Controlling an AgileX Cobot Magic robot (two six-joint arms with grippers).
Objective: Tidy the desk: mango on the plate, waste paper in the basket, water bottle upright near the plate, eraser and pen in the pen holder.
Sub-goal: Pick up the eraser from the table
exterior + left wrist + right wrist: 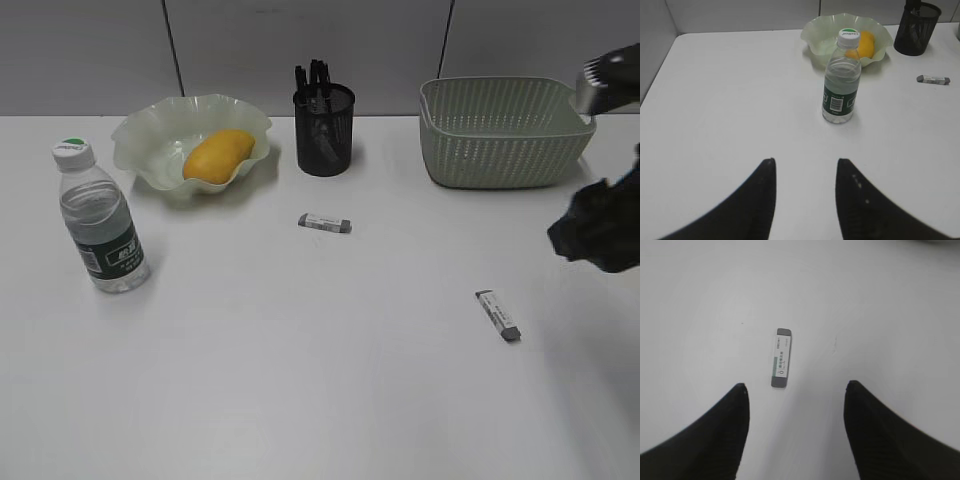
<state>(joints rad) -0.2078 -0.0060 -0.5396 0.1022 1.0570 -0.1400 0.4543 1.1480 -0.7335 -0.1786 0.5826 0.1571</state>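
The mango (218, 155) lies on the pale green plate (150, 128) at the back left. Left of the plate, the water bottle (100, 225) stands upright. Dark pens (318, 75) stick up from the black mesh pen holder (324, 130). One eraser (325, 223) lies mid-table and another eraser (498, 315) lies front right. My right gripper (796, 385) is open above the table, with an eraser (780, 358) beyond its fingertips. My left gripper (805, 161) is open and empty, well short of the bottle (841, 80). The waste paper is out of view.
The pale green woven basket (500, 140) stands at the back right, and my right arm (600, 225) hangs just in front of it at the frame edge. A grey partition wall runs behind the white table.
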